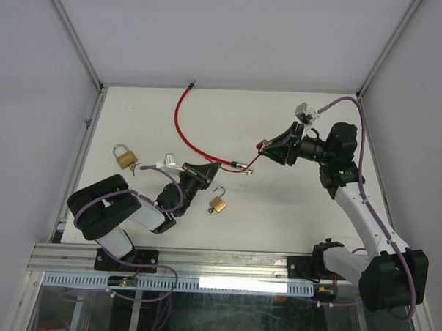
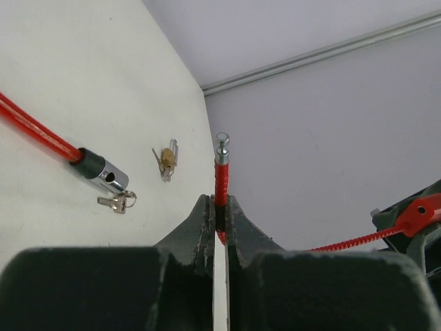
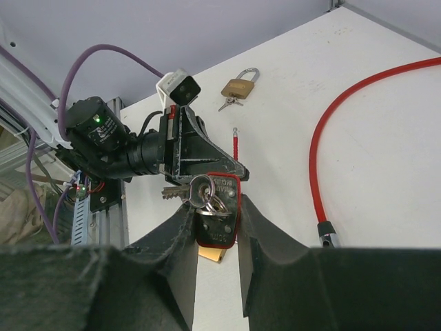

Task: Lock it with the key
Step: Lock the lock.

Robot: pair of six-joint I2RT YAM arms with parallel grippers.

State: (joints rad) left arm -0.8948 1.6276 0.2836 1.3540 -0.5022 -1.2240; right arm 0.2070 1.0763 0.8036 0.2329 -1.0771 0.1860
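Left arm [image 1: 131, 209] folded low, reaching right; left gripper [image 2: 219, 204] jaws clamped on steel-tipped thin red cable pin [image 2: 221, 169]. Right arm [image 1: 358, 208] stretched forward, wrist turned left; right gripper [image 3: 216, 208] jaws clamped on red-rimmed black padlock [image 3: 220, 231], silver keys [image 3: 201, 191] at its face.

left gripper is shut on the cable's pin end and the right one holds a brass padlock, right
No: the right gripper holds the red lock with keys, as the right wrist view shows. The left gripper is indeed shut on the cable's pin end.
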